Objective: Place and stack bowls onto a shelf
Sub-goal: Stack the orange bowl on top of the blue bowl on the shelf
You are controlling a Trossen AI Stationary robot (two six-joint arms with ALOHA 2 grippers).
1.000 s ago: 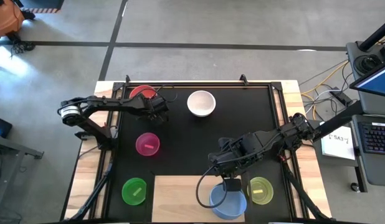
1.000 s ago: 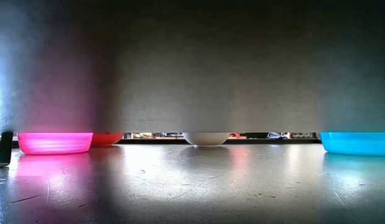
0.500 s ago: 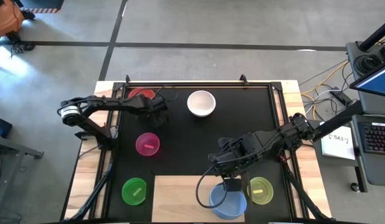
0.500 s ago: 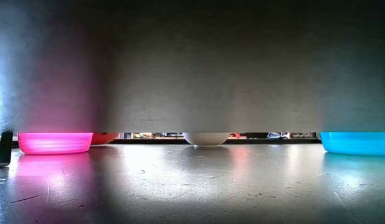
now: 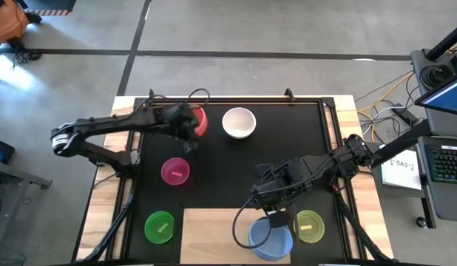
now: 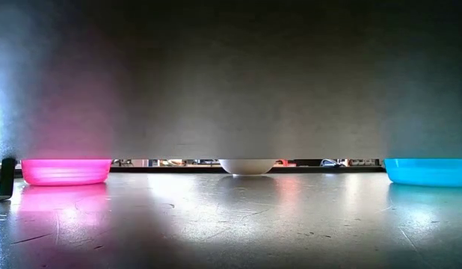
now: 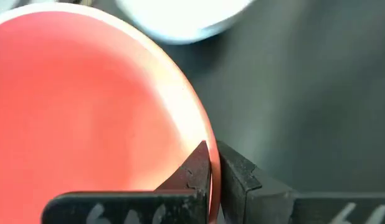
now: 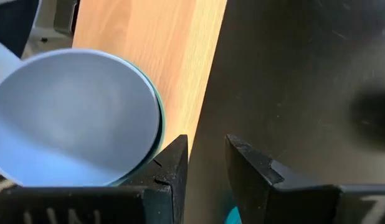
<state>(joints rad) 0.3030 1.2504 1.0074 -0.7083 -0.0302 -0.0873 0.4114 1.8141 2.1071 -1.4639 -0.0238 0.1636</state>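
Two arms work over the black mat (image 5: 236, 170). Upper left of centre in the high view, the left gripper (image 7: 212, 171) is clamped on the rim of the red bowl (image 5: 198, 122), just beside the white bowl (image 5: 239, 123). Lower centre, the right gripper (image 8: 205, 163) stands with fingers apart beside the grey-blue bowl (image 5: 271, 240) on the shelf (image 5: 214, 233).

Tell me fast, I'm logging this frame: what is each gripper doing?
Left gripper: shut on the red bowl, pinching its rim.
Right gripper: open, holding nothing, beside the grey-blue bowl.
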